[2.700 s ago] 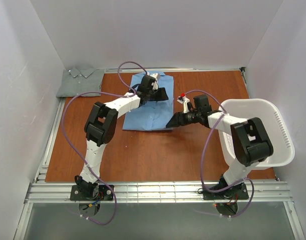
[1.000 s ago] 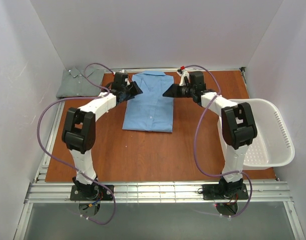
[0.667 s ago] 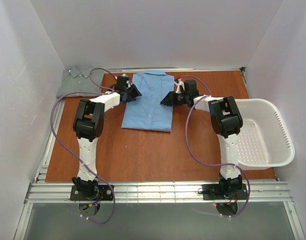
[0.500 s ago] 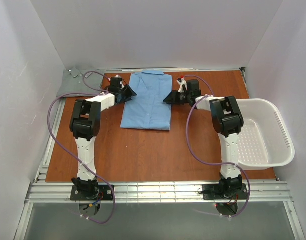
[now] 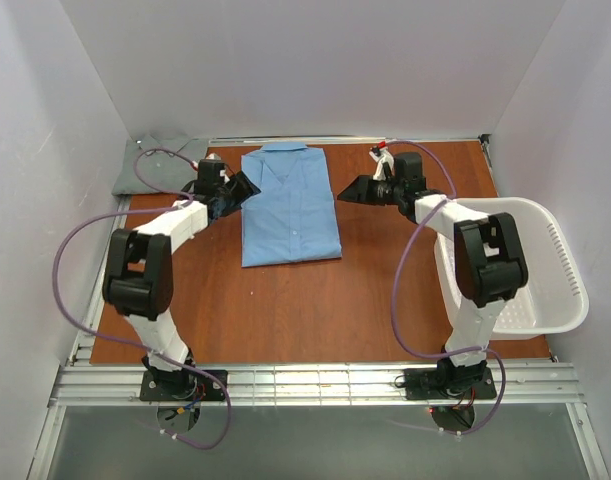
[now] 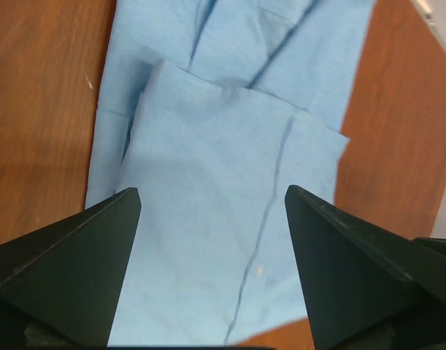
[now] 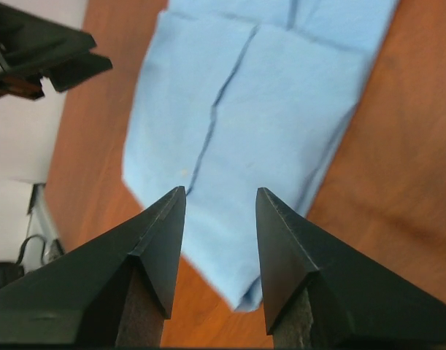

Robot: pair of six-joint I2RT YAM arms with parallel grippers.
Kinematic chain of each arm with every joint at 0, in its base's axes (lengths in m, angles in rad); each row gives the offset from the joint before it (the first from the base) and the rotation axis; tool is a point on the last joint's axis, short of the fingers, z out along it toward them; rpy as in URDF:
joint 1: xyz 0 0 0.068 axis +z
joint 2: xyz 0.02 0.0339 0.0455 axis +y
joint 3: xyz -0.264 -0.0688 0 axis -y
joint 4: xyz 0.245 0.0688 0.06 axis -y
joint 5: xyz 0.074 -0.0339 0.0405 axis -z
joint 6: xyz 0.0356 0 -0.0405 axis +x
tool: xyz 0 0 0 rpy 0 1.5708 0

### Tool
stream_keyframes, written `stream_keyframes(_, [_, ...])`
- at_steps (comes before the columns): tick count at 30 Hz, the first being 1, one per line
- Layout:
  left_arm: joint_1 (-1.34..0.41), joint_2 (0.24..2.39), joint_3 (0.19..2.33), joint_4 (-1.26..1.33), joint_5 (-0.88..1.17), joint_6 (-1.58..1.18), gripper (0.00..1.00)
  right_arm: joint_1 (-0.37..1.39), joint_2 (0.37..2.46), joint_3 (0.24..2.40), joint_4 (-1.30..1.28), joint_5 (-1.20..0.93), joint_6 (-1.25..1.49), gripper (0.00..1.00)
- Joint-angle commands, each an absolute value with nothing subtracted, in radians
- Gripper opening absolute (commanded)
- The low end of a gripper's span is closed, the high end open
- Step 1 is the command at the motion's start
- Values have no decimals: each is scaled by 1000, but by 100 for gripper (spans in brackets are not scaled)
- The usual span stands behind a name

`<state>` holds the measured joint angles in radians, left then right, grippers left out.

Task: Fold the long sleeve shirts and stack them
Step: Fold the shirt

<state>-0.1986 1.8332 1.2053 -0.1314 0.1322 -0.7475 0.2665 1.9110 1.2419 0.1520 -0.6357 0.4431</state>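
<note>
The light blue long sleeve shirt lies folded flat at the back middle of the table, collar toward the far wall. The grey-green shirt lies folded in the back left corner, partly behind a cable. My left gripper is at the blue shirt's left edge, open; in the left wrist view the gripper hovers over the blue cloth with nothing between its fingers. My right gripper is just off the shirt's right edge; in the right wrist view it is open and empty, the blue shirt ahead of it.
A white plastic laundry basket stands at the right edge, with the right arm's elbow over its near rim. White walls close in the back and both sides. A metal rail runs along the near edge.
Both grippers were at the blue shirt's upper edges and have drawn outward from it. The shirt has shifted slightly left. The left gripper's jaws have widened.
</note>
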Motion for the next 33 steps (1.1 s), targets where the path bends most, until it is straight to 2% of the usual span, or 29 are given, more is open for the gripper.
stream_keyframes(1, [-212, 1663, 1131, -204, 84, -726, 77, 304, 1830, 1143, 112, -709, 460, 37])
stream_keyframes(6, [-239, 1580, 983, -222, 83, -724, 73, 383, 1793, 1034, 117, -677, 474, 36])
stream_keyframes(14, [-241, 1712, 957, -265, 46, -712, 63, 437, 1880, 1000, 141, -597, 474, 34])
stream_keyframes(18, [-241, 1779, 979, -294, 37, -709, 47, 436, 1907, 994, 137, -569, 468, 33])
stream_keyframes(20, [-241, 1805, 973, -301, 57, -710, 33, 431, 1925, 985, 133, -569, 472, 33])
stream_keyframes(21, [-241, 1810, 962, -305, 66, -713, 22, 431, 1928, 980, 130, -566, 471, 33])
stream_keyframes(25, [-256, 1792, 896, -356, 124, -732, 10, 430, 1899, 936, 94, -540, 453, 33])
stream_keyframes(29, [-342, 1628, 758, -422, 166, -797, 6, 430, 1813, 901, 9, -511, 407, 33])
stream_keyframes(33, [-461, 1433, 609, -433, 238, -931, 14, 429, 1709, 911, -147, -413, 295, 33])
